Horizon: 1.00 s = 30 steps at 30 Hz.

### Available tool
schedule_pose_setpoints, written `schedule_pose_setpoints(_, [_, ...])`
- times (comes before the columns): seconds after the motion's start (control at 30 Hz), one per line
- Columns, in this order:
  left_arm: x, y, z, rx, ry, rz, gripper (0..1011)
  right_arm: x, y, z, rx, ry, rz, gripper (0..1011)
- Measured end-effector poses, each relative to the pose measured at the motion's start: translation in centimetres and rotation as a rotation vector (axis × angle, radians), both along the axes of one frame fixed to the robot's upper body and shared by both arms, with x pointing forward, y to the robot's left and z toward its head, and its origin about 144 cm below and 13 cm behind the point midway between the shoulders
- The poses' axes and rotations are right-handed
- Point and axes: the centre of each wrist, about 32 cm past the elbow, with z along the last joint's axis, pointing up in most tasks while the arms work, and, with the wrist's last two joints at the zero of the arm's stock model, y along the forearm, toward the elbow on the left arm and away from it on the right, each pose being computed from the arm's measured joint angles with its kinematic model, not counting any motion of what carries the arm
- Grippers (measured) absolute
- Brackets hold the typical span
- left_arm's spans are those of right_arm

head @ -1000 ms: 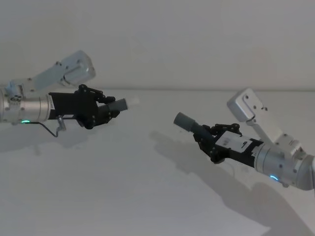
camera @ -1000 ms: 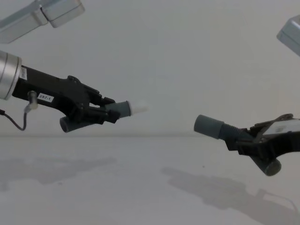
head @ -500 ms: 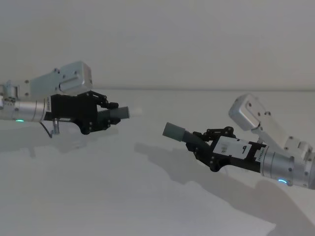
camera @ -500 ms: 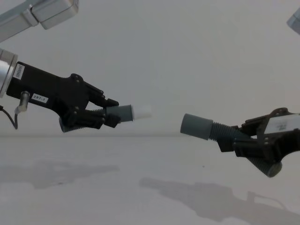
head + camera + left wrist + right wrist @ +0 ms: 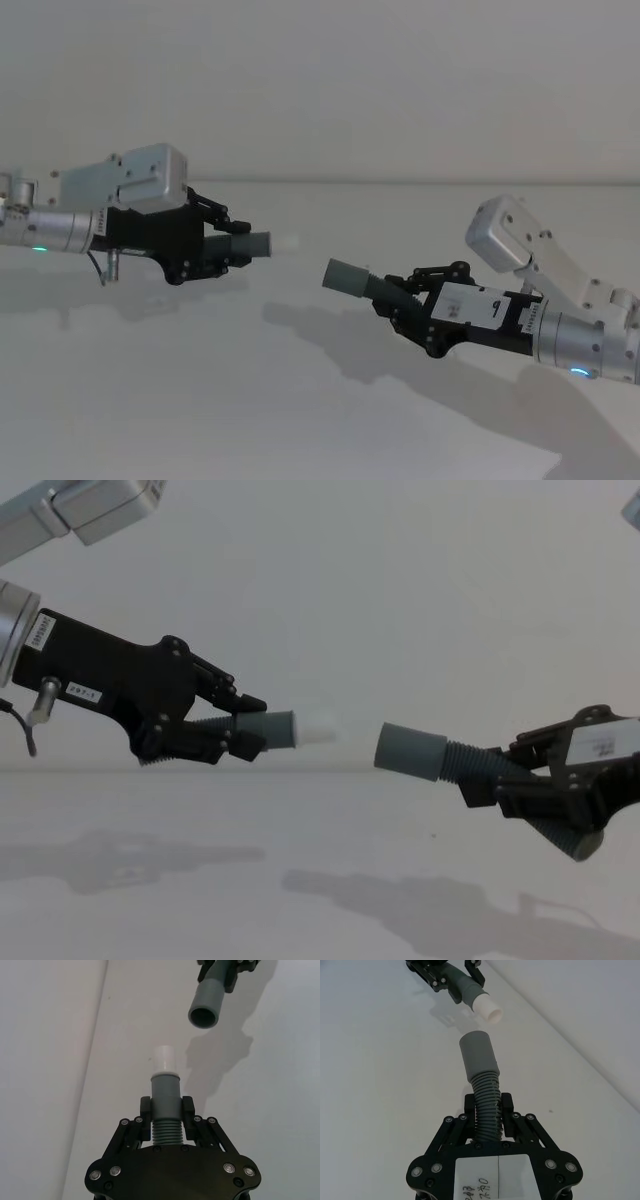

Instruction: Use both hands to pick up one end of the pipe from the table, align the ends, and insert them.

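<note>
Facing across clear gap | white tip (image 5: 316,727) | grey sleeve (image 5: 410,751)

Raised white tip (image 5: 315,727) facing grey sleeve (image 5: 410,751), apart

A bare test or lab setting, by the look of it: a plain matte white table (image 5: 300,400) runs back to an equally plain pale wall (image 5: 350,80), with no furniture, household goods or decoration around it to suggest a home or shop.
</note>
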Motion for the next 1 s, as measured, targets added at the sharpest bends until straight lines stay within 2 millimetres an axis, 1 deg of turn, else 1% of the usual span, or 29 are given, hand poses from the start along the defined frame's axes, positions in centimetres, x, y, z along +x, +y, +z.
schedule_pose_setpoints(0.5, [-0.11,-0.48,0.06,0.000,-0.007,-0.067,353,0.09,0.18,0.11,-0.013,0.008,0.026,291])
schedule_pose_setpoints(1.0, [-0.11,-0.68,0.12,0.006,-0.001,-0.087,353,0.36,0.29,0.08,-0.022,0.014,0.026,291])
